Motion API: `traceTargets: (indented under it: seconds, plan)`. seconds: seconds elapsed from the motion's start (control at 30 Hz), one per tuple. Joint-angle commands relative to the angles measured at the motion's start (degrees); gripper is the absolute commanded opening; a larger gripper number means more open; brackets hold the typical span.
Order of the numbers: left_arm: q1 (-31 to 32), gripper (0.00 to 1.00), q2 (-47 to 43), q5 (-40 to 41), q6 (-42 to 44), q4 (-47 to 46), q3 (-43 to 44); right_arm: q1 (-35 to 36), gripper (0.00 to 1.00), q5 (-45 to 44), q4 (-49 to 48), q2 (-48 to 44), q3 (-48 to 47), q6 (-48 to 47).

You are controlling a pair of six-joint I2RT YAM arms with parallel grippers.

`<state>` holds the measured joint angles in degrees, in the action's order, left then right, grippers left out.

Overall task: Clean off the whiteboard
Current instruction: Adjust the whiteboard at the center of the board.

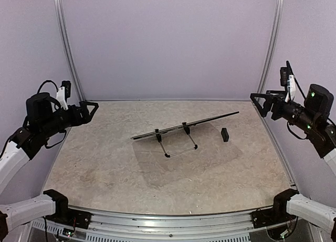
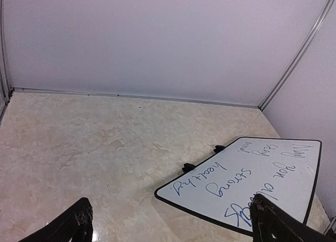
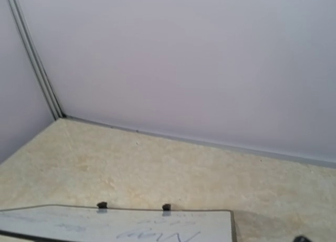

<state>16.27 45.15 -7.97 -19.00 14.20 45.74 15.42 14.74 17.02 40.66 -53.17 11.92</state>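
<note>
Beige, mottled table (image 1: 105, 163) fills the middle of the top view. The whiteboard (image 1: 185, 125) stands at its centre, tilted on a wire stand (image 1: 178, 145) and seen almost edge-on. In the left wrist view the board's face lies at the lower right, covered in dark handwriting. A small black eraser block (image 1: 224, 134) stands just in front of the board's right end, apart from it. The left gripper (image 2: 176, 227) hovers at the left side of the top view, fingers spread wide and holding nothing. The right gripper (image 1: 258, 105), at the right side, is likewise spread and empty.
</note>
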Motion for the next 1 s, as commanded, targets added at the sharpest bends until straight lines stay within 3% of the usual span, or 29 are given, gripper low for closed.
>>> traceTargets:
  seconds: [0.0, 0.3, 0.47, 0.6, 0.77, 0.97]
  plan:
    - [-1.00, 0.99, -1.18, 4.44, 0.43, 1.57, 1.70, -3.48, 0.99, 7.04, 1.16, -0.01, -2.45, 1.91]
    - [-1.70, 0.99, -2.73, 8.45, 0.18, 1.60, 0.87, -6.05, 1.00, 14.65, 1.32, -0.66, -1.71, 0.88]
    - [-2.39, 0.99, -2.76, 9.44, -0.75, 0.92, -0.66, -6.09, 0.99, 22.47, -1.07, 1.02, 2.40, 2.34]
    - [-3.38, 0.99, -1.85, 8.41, -0.90, 0.28, -1.34, -2.79, 0.99, 23.27, -4.37, 0.91, 8.08, 3.69]
    - [-4.20, 0.99, -1.34, 5.82, -1.90, -1.01, -3.04, 7.67, 0.99, 14.64, -6.08, 4.80, 12.66, 4.06]
    - [-4.71, 0.99, -1.16, 3.76, -2.80, -2.04, -3.81, 23.84, 0.99, -1.79, -13.27, 17.72, 15.62, 5.87]
